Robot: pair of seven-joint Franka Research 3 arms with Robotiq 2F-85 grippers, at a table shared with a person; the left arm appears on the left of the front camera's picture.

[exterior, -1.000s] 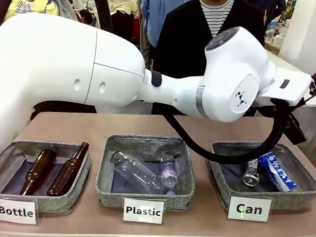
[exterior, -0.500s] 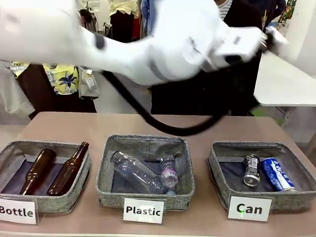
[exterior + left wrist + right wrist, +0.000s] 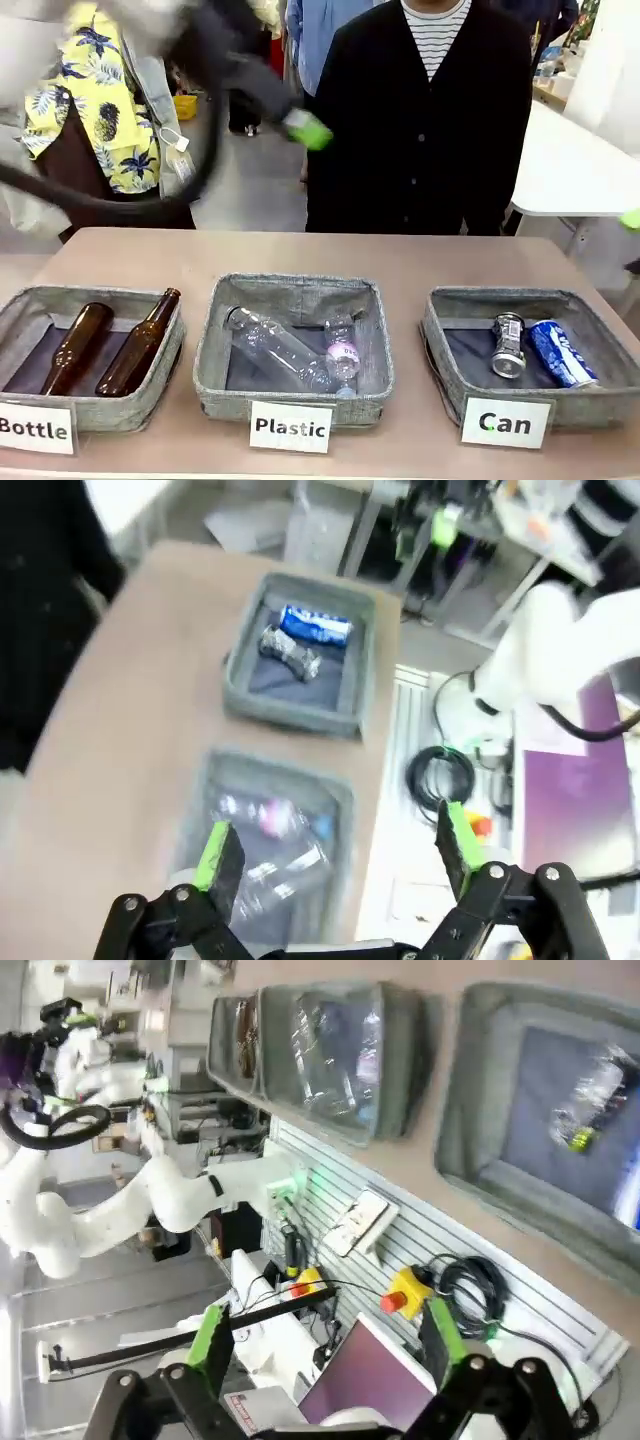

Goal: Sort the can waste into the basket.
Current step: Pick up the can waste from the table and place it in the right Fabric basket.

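Observation:
The grey "Can" basket [image 3: 446,330] stands at the table's right, behind its white sign. Inside it lie a dented silver can [image 3: 508,345] and a blue can [image 3: 560,352], side by side. My left gripper [image 3: 335,850] is open and holds nothing. It hangs high above the table, looking down on the Can basket [image 3: 350,670], the blue can [image 3: 315,626] and the silver can [image 3: 290,652]. In the front view it is a blur at top left, one green pad [image 3: 308,130] showing. My right gripper [image 3: 325,1338] is open too, off the table's right side, the Can basket [image 3: 470,1150] in its view.
The "Plastic" basket [image 3: 215,350] in the middle holds clear bottles. The "Bottle" basket [image 3: 20,305] at the left holds two brown glass bottles. A person in a dark cardigan [image 3: 420,120] stands at the far edge. A black cable [image 3: 90,200] trails from my left arm.
My left arm has swung up and to the left, away from above the Can basket. Both cans lie still in the basket and are now in plain sight.

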